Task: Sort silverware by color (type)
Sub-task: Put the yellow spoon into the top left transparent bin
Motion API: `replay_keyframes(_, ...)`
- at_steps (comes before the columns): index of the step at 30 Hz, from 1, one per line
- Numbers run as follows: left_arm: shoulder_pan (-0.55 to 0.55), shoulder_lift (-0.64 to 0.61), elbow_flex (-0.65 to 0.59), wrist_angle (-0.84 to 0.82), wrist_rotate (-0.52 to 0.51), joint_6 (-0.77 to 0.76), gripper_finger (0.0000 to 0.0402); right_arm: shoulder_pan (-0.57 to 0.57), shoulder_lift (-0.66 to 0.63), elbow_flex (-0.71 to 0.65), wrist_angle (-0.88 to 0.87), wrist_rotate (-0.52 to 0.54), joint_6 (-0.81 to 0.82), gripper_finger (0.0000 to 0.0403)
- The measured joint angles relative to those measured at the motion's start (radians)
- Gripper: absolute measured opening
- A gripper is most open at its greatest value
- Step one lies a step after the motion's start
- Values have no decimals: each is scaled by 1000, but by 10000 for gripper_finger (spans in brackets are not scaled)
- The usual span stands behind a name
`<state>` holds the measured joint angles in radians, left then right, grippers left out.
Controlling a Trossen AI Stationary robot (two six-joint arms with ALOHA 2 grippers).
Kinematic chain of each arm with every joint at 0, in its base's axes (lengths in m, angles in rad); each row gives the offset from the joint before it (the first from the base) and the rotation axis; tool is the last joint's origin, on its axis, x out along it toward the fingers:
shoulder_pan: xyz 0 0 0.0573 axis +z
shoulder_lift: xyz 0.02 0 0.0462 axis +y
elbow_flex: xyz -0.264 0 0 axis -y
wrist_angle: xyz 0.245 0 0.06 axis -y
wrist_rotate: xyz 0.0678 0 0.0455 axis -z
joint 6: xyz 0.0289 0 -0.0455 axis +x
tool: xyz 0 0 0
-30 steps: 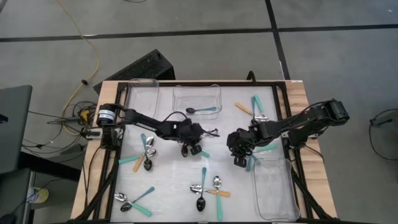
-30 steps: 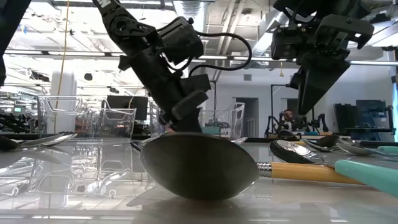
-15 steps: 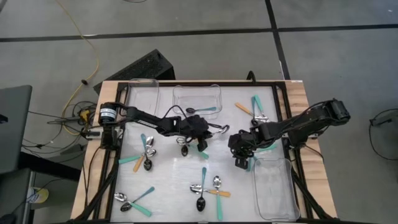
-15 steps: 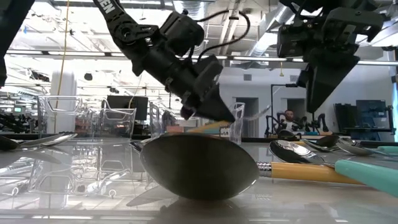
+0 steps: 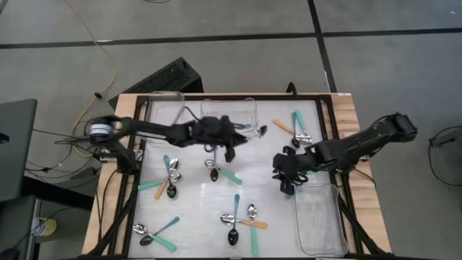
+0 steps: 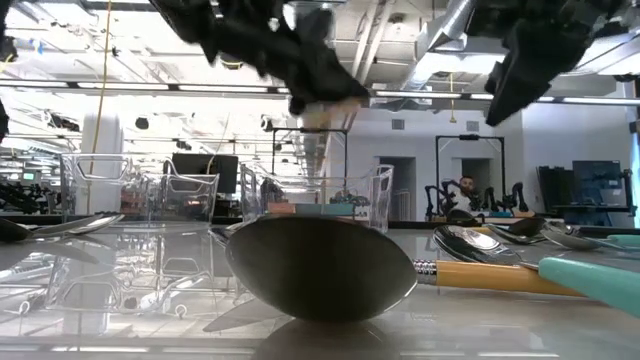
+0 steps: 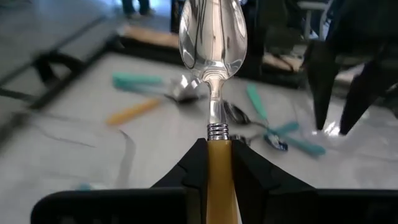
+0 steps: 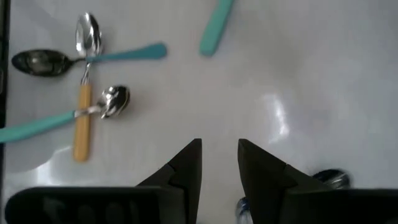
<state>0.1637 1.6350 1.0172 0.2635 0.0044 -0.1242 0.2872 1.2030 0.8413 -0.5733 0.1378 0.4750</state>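
An orange-handled spoon (image 7: 213, 74) is clamped by its handle in the left claw (image 7: 218, 163), bowl pointing forward, the arm stretched across the tabletop (image 5: 195, 198) beside the middle clear bin (image 5: 229, 115). The right claw (image 8: 219, 163), fingers slightly apart and empty, hangs above bare tabletop near the right-hand bin (image 5: 317, 217).

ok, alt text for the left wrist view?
The left pincer grips an orange-handled spoon by its handle, shiny bowl pointing away. Beyond it, blurred teal- and orange-handled spoons lie scattered on the white table.
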Motion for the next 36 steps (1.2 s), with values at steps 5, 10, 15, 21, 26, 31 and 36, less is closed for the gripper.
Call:
replay_keyframes(5,52,-239,0,-242,-55,37,33,5,-18,0,14,53,-37,127)
replay_keyframes(10,121,-495,1,-551,-197,57,33,-14,-4,1,71,53,-116,127)
replay_keyframes(15,197,-673,-88,-775,-413,-80,33,-49,3,2,124,52,-146,127)
replay_keyframes(21,365,-779,-326,-801,-469,-269,31,-71,28,1,188,75,-245,127)
replay_keyframes(26,525,-789,-430,-798,-454,-310,30,-89,38,1,203,73,-271,127)
replay_keyframes(31,608,-753,-447,-796,-420,-261,31,-76,46,1,189,72,-267,127)
replay_keyframes(36,629,-711,-447,-794,-370,-233,52,-71,47,1,193,71,-266,127)
